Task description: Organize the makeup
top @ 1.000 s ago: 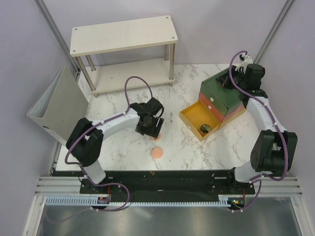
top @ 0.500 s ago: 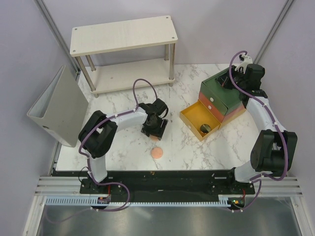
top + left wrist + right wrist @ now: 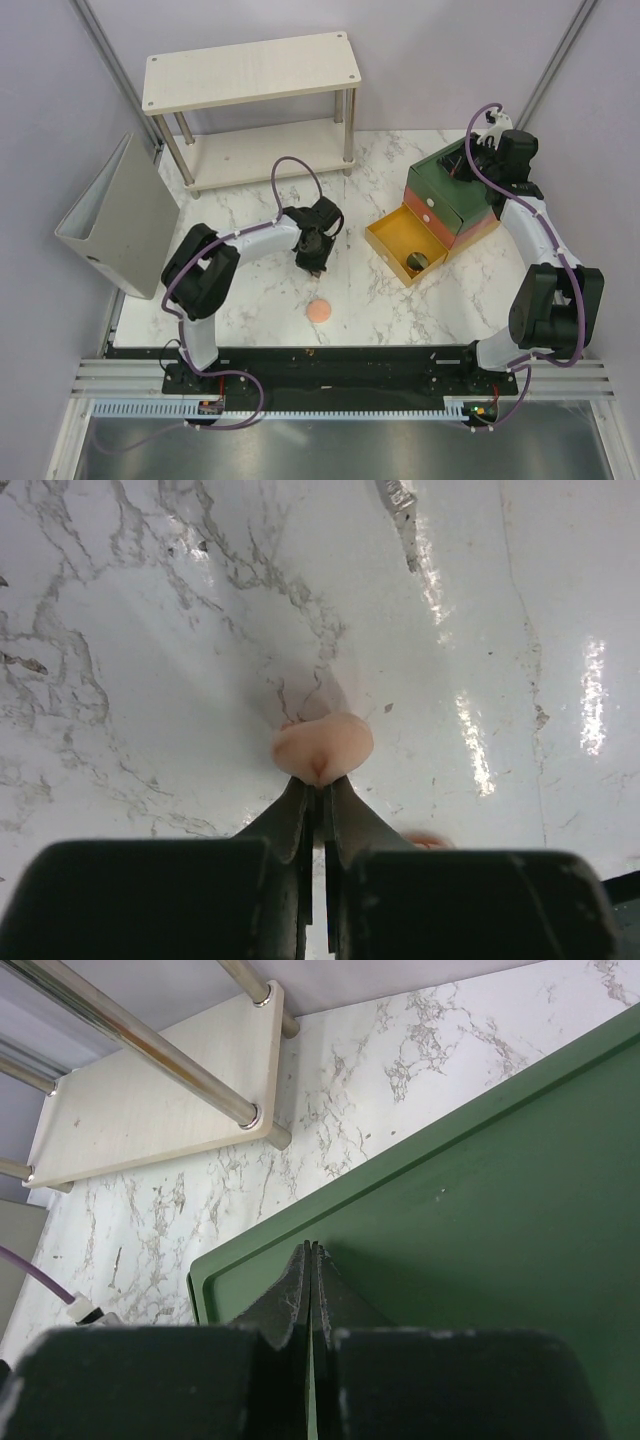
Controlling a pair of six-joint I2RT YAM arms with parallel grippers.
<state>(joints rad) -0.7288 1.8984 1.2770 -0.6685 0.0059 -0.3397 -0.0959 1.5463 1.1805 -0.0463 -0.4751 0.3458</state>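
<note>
My left gripper [image 3: 322, 786] is shut on the edge of a soft peach-pink disc [image 3: 322, 746], which puckers where the jaws pinch it just over the marble. In the top view that gripper [image 3: 316, 262] sits mid-table and hides its disc. A second peach-pink disc [image 3: 320, 311] lies flat on the table nearer the front. A small dark item [image 3: 417, 262] rests in the open yellow drawer [image 3: 392, 240]. My right gripper [image 3: 314, 1248] is shut with nothing between its fingers, hovering over the green top [image 3: 480, 1210] of the drawer box [image 3: 452, 195].
A two-tier pale wooden shelf [image 3: 250, 75] stands at the back left. A grey binder [image 3: 120, 215] leans at the left table edge. The drawer box occupies the right side, with its yellow drawer pulled out toward the middle.
The left gripper moved over the nearer-centre disc and closed on it. The right arm has not moved, and the other disc stays in place.
</note>
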